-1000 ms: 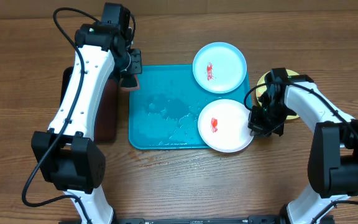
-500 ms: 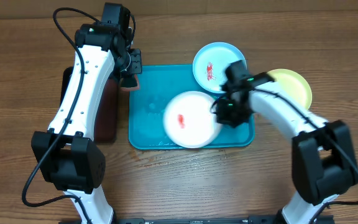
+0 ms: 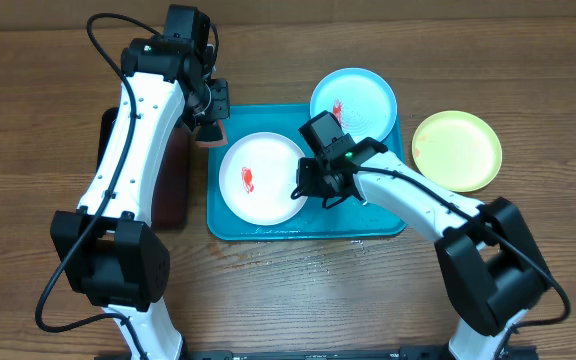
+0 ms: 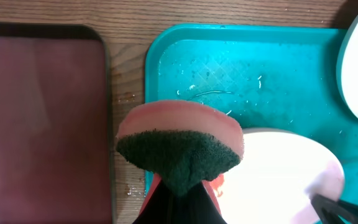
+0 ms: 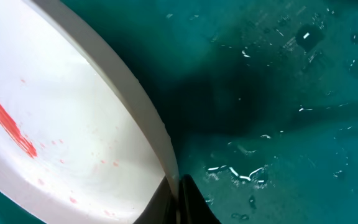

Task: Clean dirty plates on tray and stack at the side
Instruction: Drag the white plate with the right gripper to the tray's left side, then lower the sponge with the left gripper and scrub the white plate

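White plate [image 3: 258,178] slid left, right gripper [image 3: 301,190] pinching rim; left gripper [image 4: 174,202], half-hidden, clenches sponge [image 4: 179,146].

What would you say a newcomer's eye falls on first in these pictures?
The bright turquoise tray at the centre draws the eye, with a red-smeared white plate on it that the right tool grips by its rim. At the tray's top-left corner in the overhead view, the left tool squeezes a pink, dark-faced sponge; a yellow-green plate lies alone on the table at the right.
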You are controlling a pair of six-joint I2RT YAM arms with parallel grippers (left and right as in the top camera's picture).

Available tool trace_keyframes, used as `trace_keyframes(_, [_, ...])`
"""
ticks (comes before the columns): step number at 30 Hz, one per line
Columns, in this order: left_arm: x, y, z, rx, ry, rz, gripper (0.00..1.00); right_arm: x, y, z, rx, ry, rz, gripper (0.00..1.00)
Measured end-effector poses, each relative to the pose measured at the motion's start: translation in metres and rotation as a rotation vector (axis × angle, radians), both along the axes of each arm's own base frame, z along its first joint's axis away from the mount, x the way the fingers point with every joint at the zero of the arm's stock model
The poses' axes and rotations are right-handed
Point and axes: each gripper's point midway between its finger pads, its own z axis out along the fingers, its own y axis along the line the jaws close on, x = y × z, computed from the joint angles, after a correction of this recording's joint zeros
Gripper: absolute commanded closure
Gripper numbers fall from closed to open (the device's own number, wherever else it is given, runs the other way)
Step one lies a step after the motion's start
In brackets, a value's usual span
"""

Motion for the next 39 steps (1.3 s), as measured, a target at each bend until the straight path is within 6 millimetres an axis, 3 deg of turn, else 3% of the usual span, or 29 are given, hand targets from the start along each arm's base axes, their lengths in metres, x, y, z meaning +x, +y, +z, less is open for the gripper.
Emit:
trace_keyframes(5, [-0.002, -0.005, 0.0, -0.003, 0.004, -0.001, 0.96, -0.001, -0.002, -0.026, -0.011, 0.062, -0.058, 0.92])
trace_keyframes(8, [-0.003, -0.008, -0.001, -0.009, 0.011, 0.016, 0.96, -0.001, -0.001, -0.027, 0.001, 0.07, -0.074, 0.78])
trace_keyframes(12, [-0.005, -0.013, -0.001, -0.017, 0.014, 0.035, 0.96, 0.0, 0.001, -0.026, 0.013, 0.071, -0.084, 0.74])
trace_keyframes(16, [-0.007, -0.022, -0.001, -0.029, 0.018, 0.06, 0.96, 0.008, 0.001, -0.025, 0.028, 0.052, -0.097, 0.75])
trace_keyframes(21, [-0.012, -0.025, -0.008, -0.04, 0.042, 0.12, 0.96, 0.017, -0.009, -0.026, 0.029, 0.046, -0.13, 0.83])
trace_keyframes(24, [-0.017, -0.024, -0.016, -0.039, 0.067, 0.143, 0.96, 0.017, -0.009, -0.028, 0.027, 0.051, -0.132, 0.96])
trace_keyframes(31, [-0.021, -0.027, -0.044, -0.033, 0.09, 0.144, 0.96, 0.016, -0.007, -0.027, 0.034, 0.055, -0.129, 0.96])
trace_keyframes(39, [-0.025, -0.05, -0.084, -0.012, 0.065, -0.015, 0.96, 0.015, -0.007, -0.027, 0.036, 0.059, -0.128, 0.96])
